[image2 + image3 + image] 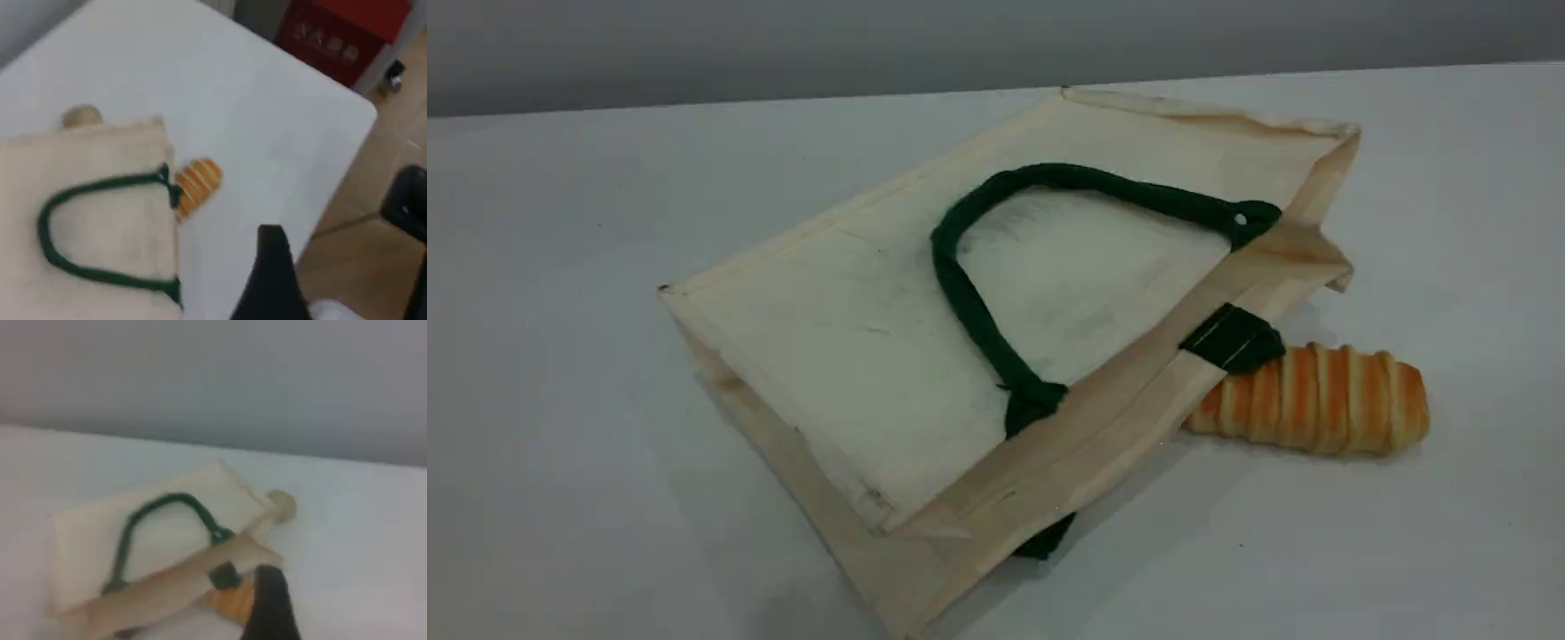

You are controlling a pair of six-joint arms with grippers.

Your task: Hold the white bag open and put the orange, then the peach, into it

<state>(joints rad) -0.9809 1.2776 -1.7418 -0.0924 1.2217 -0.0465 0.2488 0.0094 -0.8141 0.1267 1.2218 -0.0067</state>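
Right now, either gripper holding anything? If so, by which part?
Nothing held. The white bag lies flat on the table, its green handle untouched. Left gripper and right gripper both hang clear above it, open.

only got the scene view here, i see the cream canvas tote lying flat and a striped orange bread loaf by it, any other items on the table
Observer: Yes. Both wrist views show a beige-tan round ball just past the far edge of the cream-white canvas tote with green rope handles, hidden from you.
Operator: where's it relative to the loaf
Observer: In the left wrist view the ball sits at the tote's far corner, while the striped orange-cream bread loaf pokes out by the handle side.
Operator: see the orange or peach anywhere
Observer: No, neither shows in any view.
Operator: arms near the bag yet
Observer: No. The left gripper and right gripper hang above the table, holding nothing.
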